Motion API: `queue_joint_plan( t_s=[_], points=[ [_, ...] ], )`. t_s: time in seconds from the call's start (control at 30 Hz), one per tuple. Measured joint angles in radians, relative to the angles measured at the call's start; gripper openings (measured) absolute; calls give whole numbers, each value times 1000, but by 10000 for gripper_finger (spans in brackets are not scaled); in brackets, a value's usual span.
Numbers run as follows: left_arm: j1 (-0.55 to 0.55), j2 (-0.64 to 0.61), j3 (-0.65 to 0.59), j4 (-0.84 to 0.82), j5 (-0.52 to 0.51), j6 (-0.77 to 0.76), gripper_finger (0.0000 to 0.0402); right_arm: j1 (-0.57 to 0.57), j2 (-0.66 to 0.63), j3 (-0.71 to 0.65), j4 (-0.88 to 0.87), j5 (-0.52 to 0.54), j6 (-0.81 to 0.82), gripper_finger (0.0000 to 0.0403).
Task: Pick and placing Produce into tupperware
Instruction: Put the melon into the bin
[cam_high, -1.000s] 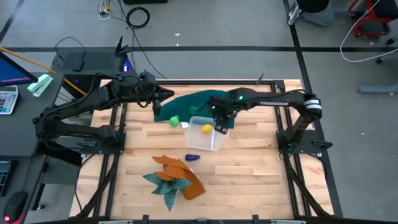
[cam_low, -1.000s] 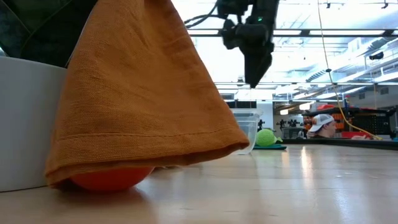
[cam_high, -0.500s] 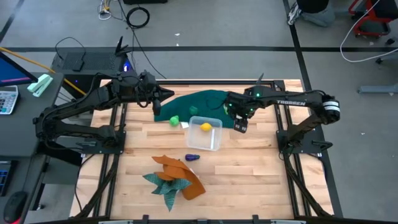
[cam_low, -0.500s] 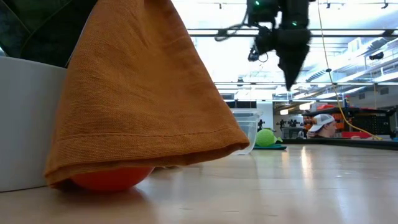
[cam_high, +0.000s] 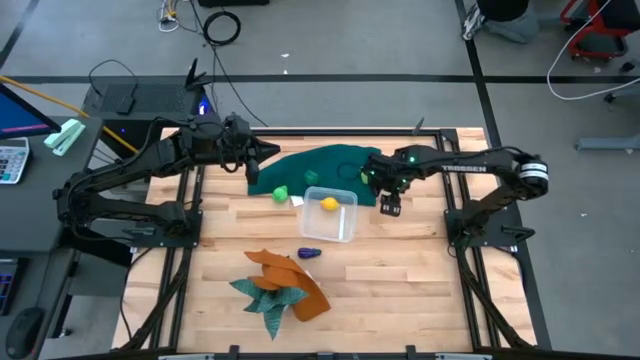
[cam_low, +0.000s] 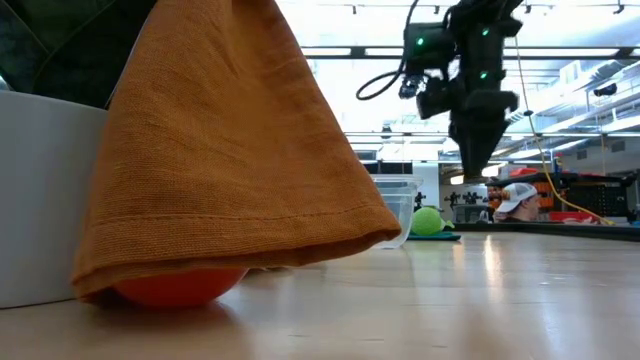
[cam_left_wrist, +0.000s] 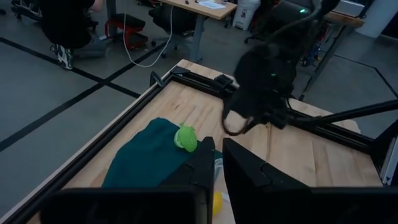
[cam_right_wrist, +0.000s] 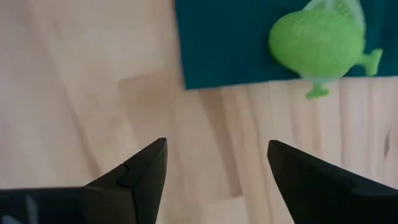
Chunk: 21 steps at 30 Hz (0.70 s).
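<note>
small clear squarish plastic tub (cam_high: 329, 214) with a yellow toy fruit (cam_high: 330, 205) inside, right gripper (cam_high: 390, 207) just beside it, fingers apart and empty, left gripper (cam_high: 262, 155) pinched together high up behind it to the left

I had the tupperware (cam_high: 329, 214) near the middle of the table (cam_high: 420, 280), with one produce piece (cam_high: 330, 205) inside it. Another piece (cam_high: 282, 193) sat on the edge of the large cloth (cam_high: 310, 167), which lay behind the tub and to its left. A third piece (cam_high: 308, 254) lay on the table before the tub, and a smaller cloth (cam_high: 283, 285) lay before that.
</note>
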<state>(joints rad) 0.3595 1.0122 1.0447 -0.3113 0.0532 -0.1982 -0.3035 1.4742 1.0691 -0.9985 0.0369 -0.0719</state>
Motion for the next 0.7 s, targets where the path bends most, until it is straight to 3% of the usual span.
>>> queue_joint_plan(
  t_s=[0.3,0.7],
  points=[
    [0,0,0,0,-1,-1,40,-143,67,39,64,-32,-151,240],
    [0,2,0,-1,-12,-8,36,-256,235,243,19,-178,-375,242]
  ],
)
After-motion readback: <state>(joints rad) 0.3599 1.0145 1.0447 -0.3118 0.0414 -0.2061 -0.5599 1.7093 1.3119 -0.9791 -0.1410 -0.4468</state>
